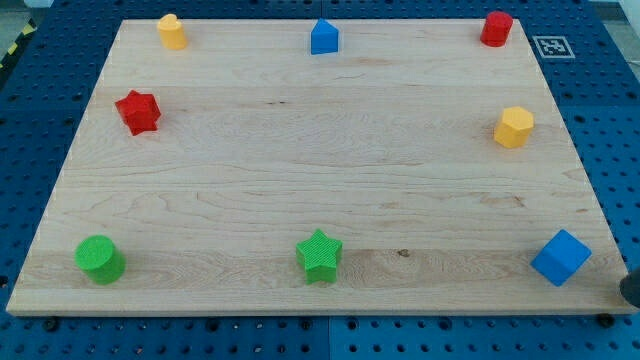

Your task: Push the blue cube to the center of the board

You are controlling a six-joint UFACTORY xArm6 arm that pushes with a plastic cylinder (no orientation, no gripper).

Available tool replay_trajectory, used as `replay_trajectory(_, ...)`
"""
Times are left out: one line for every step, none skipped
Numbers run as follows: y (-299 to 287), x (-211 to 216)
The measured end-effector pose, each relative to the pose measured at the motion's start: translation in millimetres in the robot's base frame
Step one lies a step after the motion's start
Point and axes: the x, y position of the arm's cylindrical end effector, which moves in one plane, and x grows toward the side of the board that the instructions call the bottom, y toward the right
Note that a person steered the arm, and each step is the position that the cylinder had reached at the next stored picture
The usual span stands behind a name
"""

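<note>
The blue cube (560, 257) sits near the board's bottom right corner, turned so one corner points down. A dark rounded shape at the view's right edge is the lower end of my rod; my tip (633, 298) is just off the board, to the right of and slightly below the blue cube, apart from it. The rest of the arm is out of view.
On the wooden board (320, 160): a green star (319, 255) at bottom middle, a green cylinder (99, 259) bottom left, a red star (137, 111) left, a yellow block (172, 30) top left, a blue house-shaped block (323, 37) top middle, a red cylinder (495, 28) top right, a yellow hexagon (514, 127) right.
</note>
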Motion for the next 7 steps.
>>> replay_trajectory(-20, 0)
replay_trajectory(-46, -5)
replay_trajectory(-47, -32)
replay_trajectory(-55, -54)
replay_trajectory(-85, -56)
replay_trajectory(-108, -57)
replay_trajectory(-126, -68)
